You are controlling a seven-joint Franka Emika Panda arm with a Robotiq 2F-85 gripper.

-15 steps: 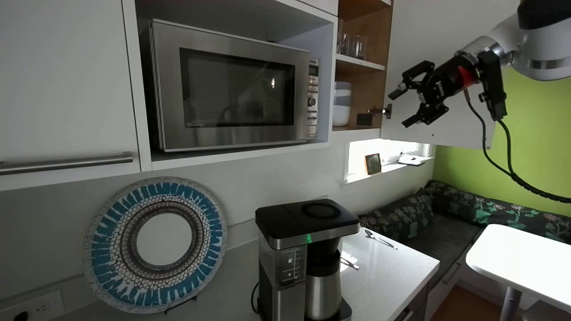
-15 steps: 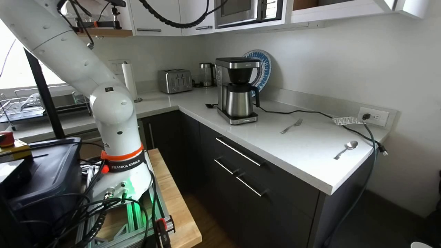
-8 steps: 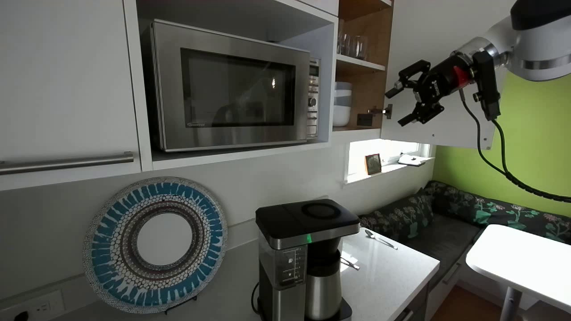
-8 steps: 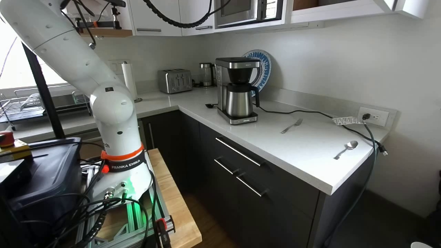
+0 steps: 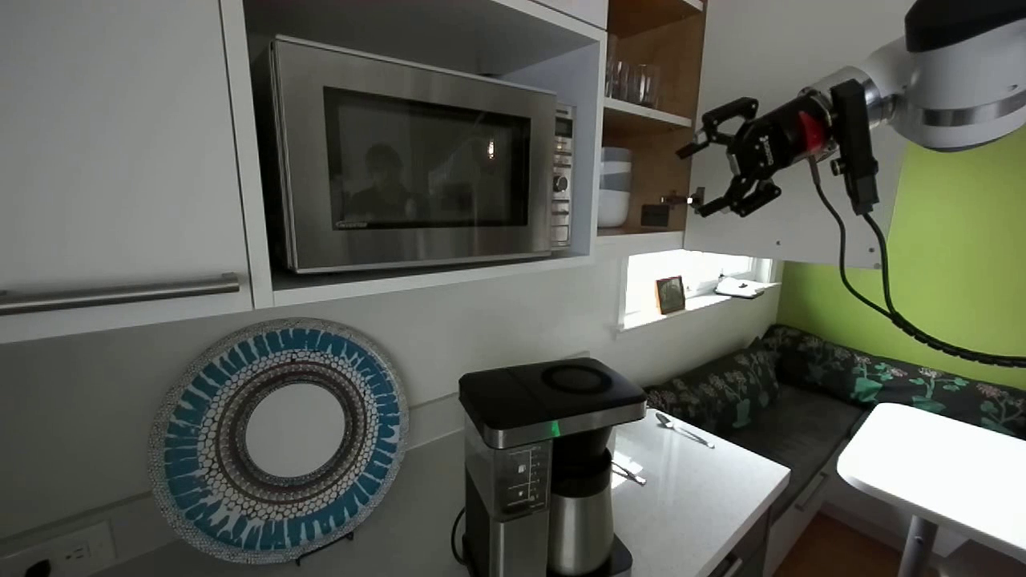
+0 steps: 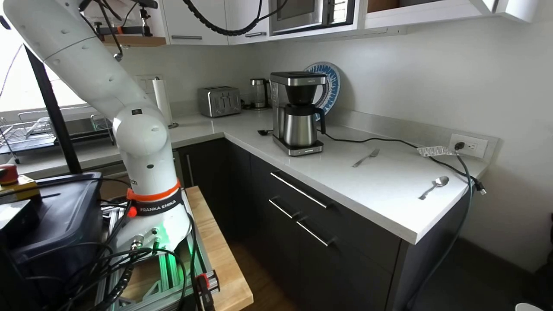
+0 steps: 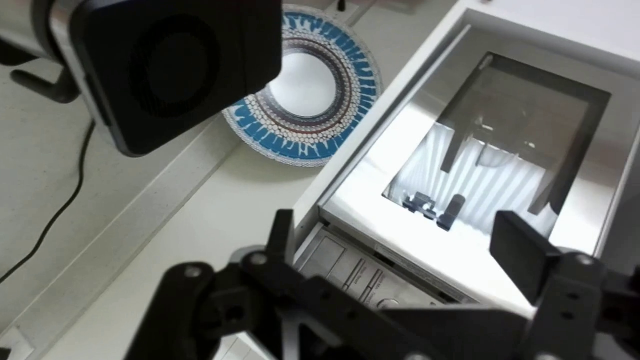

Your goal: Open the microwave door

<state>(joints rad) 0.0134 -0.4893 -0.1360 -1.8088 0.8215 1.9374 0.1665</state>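
The silver microwave point(image 5: 563, 184) sits in a white cabinet recess, and part of it shows in an exterior view point(image 6: 298, 17). Its microwave door point(image 5: 429, 160), with dark glass window, covers the front. In the wrist view the microwave door point(image 7: 425, 220) stands slightly proud of the button panel point(image 7: 360, 272), with a narrow dark gap between; whether it is latched I cannot tell. My gripper point(image 5: 697, 179) is open and empty, right of the microwave in the exterior view and apart from it. In the wrist view the gripper's fingers point(image 7: 397, 232) are spread wide before the door edge and panel.
An open cabinet with wooden shelves point(image 5: 649, 172) and its white open door point(image 5: 801, 232) stand right of the microwave, behind my gripper. The coffee maker point(image 5: 553, 393) stands below on the counter point(image 5: 689, 481). A decorated plate point(image 5: 192, 449) leans on the wall. A cable hangs from the arm.
My gripper has moved left toward the microwave in the exterior view, and its fingers are still spread wide. A person's reflection now shows in the door window. The microwave door has not moved.
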